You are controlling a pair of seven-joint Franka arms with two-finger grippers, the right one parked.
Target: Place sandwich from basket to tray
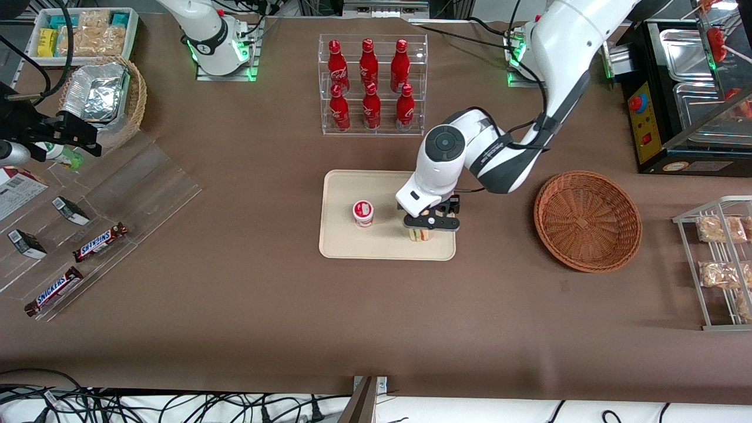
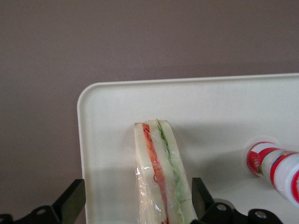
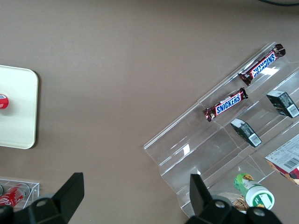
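The sandwich (image 1: 419,235) stands on edge on the cream tray (image 1: 341,241), close to the tray's corner nearest the front camera and the basket. In the left wrist view the wrapped sandwich (image 2: 161,177) shows white bread with red and green layers on the tray (image 2: 112,140). My left gripper (image 1: 432,224) hovers just over it, open. The gripper (image 2: 136,186) straddles the sandwich: one finger (image 2: 198,191) is close beside the bread, the other (image 2: 74,196) stands well apart from it. The reddish-brown wicker basket (image 1: 587,220) is empty, toward the working arm's end.
A small red-and-white cup (image 1: 363,213) stands on the tray beside the sandwich. A clear rack of red bottles (image 1: 371,85) is farther from the front camera. A wire rack of bagged snacks (image 1: 719,258) sits past the basket. Acrylic steps with Snickers bars (image 1: 100,242) lie toward the parked arm's end.
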